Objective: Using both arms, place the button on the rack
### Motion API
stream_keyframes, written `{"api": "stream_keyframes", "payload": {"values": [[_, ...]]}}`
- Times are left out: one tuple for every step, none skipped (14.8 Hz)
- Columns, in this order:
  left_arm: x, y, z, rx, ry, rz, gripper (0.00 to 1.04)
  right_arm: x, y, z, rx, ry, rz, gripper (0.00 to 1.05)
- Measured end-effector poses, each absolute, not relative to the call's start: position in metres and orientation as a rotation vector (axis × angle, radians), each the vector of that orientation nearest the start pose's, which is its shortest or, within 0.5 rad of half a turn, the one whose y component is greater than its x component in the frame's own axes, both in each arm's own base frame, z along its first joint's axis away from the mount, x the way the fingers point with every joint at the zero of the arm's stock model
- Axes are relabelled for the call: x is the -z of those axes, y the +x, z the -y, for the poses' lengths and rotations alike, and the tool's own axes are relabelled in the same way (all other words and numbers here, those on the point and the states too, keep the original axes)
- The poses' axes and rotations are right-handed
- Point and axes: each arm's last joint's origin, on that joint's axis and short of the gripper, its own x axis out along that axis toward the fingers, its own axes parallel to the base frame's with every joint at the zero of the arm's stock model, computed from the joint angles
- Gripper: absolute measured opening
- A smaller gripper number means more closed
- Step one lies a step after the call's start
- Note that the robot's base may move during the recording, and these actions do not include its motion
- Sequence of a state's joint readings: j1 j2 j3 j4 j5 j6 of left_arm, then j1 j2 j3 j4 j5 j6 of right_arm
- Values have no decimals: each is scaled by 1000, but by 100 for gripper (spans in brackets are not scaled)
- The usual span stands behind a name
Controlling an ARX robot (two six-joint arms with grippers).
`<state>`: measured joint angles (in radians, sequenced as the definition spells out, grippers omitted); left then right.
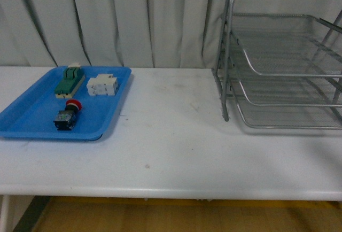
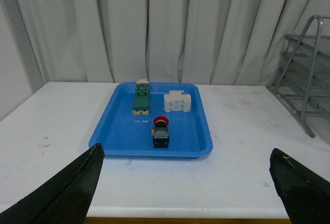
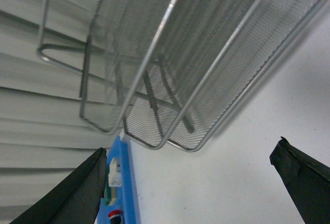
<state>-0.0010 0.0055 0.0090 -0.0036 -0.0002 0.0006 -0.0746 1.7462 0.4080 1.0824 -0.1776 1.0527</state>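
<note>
The button [image 1: 68,115], with a red cap and dark body, lies in the blue tray [image 1: 32,120] at the table's left. It also shows in the left wrist view [image 2: 160,132] and as a red speck in the right wrist view [image 3: 115,214]. The silver wire rack [image 1: 283,61] stands at the right, and fills the right wrist view [image 3: 170,53]. My left gripper [image 2: 188,188] is open and empty, well short of the tray. My right gripper [image 3: 191,188] is open and empty, over bare table beside the rack. Neither arm shows in the front view.
In the tray [image 2: 121,131], behind the button, lie a green-and-cream switch block [image 1: 69,81] and a white breaker [image 1: 102,85]. White table [image 1: 176,136] stretches between tray and rack. Grey curtains [image 1: 133,18] hang behind. The table's front edge is near.
</note>
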Motion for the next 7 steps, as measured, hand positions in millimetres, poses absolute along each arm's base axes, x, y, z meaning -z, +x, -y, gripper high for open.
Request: {"api": "stream_keyframes", "payload": {"values": [[-166,97,0,1,1,0,98,-110,279,14,52,1089,-296,98],[-166,97,0,1,1,0,98,-108,283,13,53,1092,-299,98],[-166,97,0,1,1,0,98,-104,296,9,61,1105,-304,98],[-166,97,0,1,1,0,98,-105,310,6,62,1120,-290,98],[-166,97,0,1,1,0,98,-104,321,4,67,1131,-282,98],[-166,97,0,1,1,0,98,-99,332,2,82,1147,-287,98],[-166,97,0,1,1,0,98,-92,342,-1,103,1163,-299,98]]}}
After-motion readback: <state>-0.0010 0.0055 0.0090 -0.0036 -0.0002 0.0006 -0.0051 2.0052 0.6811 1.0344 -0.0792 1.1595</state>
